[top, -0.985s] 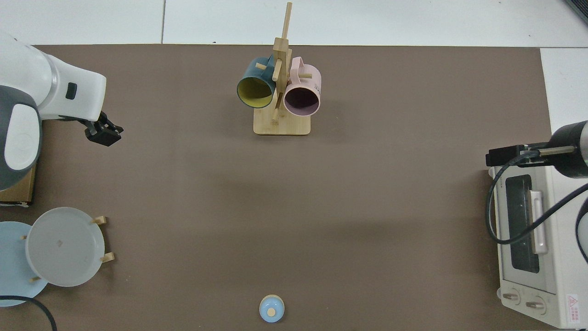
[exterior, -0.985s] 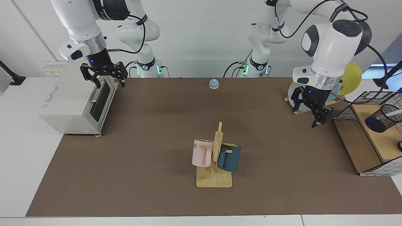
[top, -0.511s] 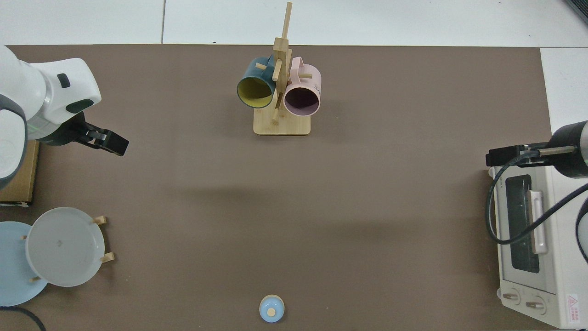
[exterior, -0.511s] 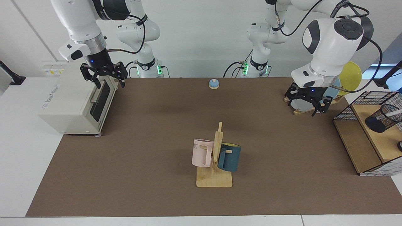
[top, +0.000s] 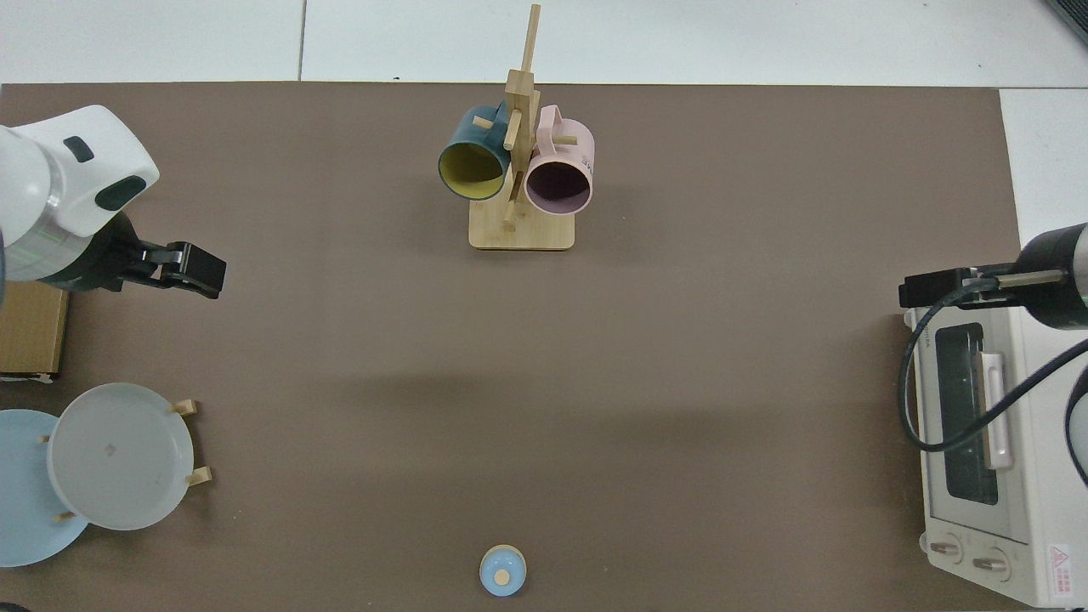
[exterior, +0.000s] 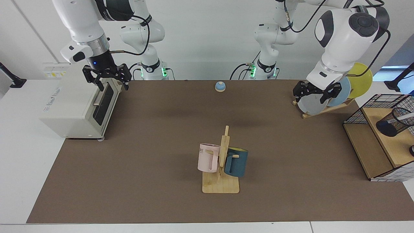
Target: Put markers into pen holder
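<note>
The small black wire-mesh cylindrical pen holder (exterior: 395, 122) is seen at 3 o'clock in the facing view, on the wooden shelf of a large black wire basket (exterior: 375, 106). A slim white marker (exterior: 406, 117) is seen inside it, leaning out at the rim. The left gripper (exterior: 317, 92) is held above the table at 2 o'clock, before a wooden plate rack (exterior: 320, 110), fingers spread with nothing between them. The right gripper (exterior: 106, 77) waits at 10 o'clock over a white toaster oven (exterior: 77, 110), likewise spread wide and empty.
</note>
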Robot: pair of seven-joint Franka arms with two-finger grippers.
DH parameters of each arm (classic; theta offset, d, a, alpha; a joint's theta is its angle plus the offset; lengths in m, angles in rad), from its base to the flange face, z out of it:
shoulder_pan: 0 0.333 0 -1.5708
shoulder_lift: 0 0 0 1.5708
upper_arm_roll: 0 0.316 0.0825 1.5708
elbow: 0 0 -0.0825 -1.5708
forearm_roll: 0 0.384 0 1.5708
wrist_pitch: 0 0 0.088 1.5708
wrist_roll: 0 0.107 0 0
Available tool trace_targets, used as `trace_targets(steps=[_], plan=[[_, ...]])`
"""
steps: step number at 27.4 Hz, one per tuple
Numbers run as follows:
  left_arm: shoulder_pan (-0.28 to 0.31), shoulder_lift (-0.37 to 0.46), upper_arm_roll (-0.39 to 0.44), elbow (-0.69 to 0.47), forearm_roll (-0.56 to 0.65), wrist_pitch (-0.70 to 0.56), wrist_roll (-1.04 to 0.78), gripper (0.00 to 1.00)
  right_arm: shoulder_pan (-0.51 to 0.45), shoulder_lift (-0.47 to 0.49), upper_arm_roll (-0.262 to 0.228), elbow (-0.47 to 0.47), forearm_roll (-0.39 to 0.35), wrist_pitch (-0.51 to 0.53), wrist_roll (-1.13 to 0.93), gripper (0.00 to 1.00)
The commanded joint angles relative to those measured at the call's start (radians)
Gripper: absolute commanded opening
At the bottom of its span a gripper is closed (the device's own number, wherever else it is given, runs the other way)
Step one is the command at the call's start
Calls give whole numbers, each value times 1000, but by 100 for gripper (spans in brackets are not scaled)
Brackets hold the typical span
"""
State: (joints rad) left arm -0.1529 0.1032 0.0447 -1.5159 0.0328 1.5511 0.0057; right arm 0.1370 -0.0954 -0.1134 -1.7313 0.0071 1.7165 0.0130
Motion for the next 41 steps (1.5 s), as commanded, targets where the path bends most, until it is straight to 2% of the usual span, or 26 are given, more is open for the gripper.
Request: trace_targets(steps=[1,13,20,30,33,41], plan=[[93,-75,-123,-56,27,1,-52,100,-22,-6,14,4,16,-14,4,100],[99,-117,-121,-96,21,38,-55,100,-22,-6,14,4,16,-14,4,100],[115,-149,-101,-159,16,66,-55,100,-22,-6,14,4,16,-14,4,100],[121,-154,-101,-171,-31,67,-26,100,-22,-6,14,4,16,-14,4,100],[121,-154,-100,-179,-63,90,-23,100,-22,-6,14,4,16,-14,4,100],[112,-149,-95,-179,-60,141,5,100,-22,-6,14,4,16,-14,4,100]])
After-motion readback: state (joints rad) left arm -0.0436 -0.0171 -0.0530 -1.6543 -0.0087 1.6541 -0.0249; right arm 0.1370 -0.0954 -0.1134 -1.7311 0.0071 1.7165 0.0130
